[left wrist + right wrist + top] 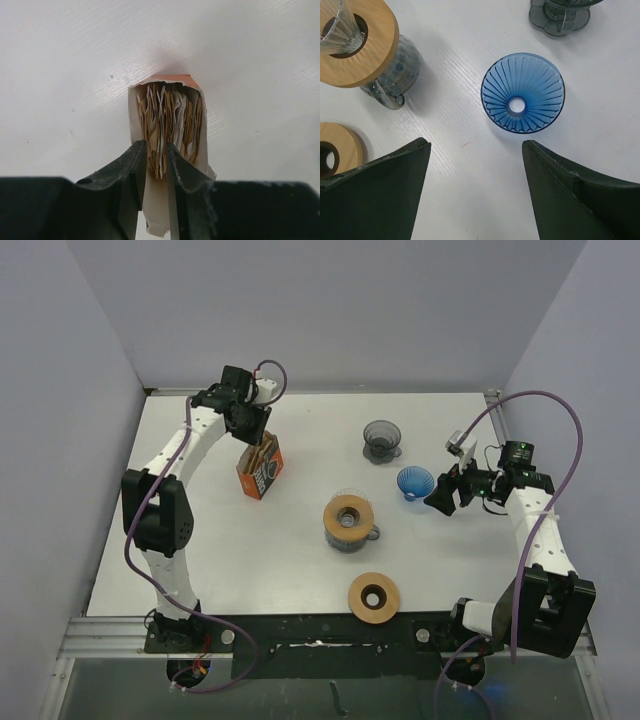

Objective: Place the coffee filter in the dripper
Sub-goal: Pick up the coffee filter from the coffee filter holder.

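At the back-left of the counter (pixel 200 540), an orange box (pixel 262 472) stands with its open top facing the left gripper (pixel 252 440). The box is packed with coffee filters (pixel 167 120), brown and white sheets set on edge. The left wrist view shows the left gripper's 2 fingers (pixel 132 167) drawn close together, closing on the near edges of a few filters, with a white flap of the box hanging just below them. None of the filters has left the box.

On the right side, the right gripper (pixel 476 145) hovers over the blue dripper (pixel 523 93) with its jaws spread wide and nothing between them. The blue dripper sits mouth-up on the counter, touching neither finger. Behind it stands a grey dripper (pixel 381 440). Near the middle of the counter is a glass carafe (pixel 395 75) wearing a wooden collar (pixel 370 45), with a clear dripper (pixel 335 25) seated in it. A loose wooden ring (pixel 374 597) lies near the front edge, well apart from the box.
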### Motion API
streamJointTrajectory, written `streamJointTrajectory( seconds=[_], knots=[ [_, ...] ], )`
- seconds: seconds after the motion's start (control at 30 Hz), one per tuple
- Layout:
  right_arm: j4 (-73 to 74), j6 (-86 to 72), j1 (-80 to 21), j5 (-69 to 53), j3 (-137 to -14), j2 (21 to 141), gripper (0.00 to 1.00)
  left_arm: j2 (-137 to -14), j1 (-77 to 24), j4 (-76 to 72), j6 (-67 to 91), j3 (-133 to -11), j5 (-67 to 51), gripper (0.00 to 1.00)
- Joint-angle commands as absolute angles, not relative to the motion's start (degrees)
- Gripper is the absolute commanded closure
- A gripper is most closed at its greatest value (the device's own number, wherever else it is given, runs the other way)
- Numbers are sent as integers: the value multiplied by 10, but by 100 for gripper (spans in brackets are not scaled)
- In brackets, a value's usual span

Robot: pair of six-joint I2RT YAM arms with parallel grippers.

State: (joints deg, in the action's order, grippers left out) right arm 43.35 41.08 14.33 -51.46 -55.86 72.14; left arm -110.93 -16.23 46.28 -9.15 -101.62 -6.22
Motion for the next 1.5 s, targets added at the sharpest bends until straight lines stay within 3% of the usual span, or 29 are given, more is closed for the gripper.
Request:
streamJointTrajectory(
  seconds=[0.0, 0.43, 1.03, 1.47],
  knots=[
    [424, 417, 148, -520, -565, 727, 25, -1106, -171, 431, -106, -1010, -49, 81],
    [425, 417, 148, -520, -565, 724, 24, -1111, -178, 427, -112, -995, -27, 85],
    [425, 417, 148, -518, -564, 725, 22, -1117, -177, 412, -115, -982, -39, 100],
    [423, 416, 148, -517, -564, 724, 21, -1074, -177, 416, -127, -990, -36, 100]
  ],
)
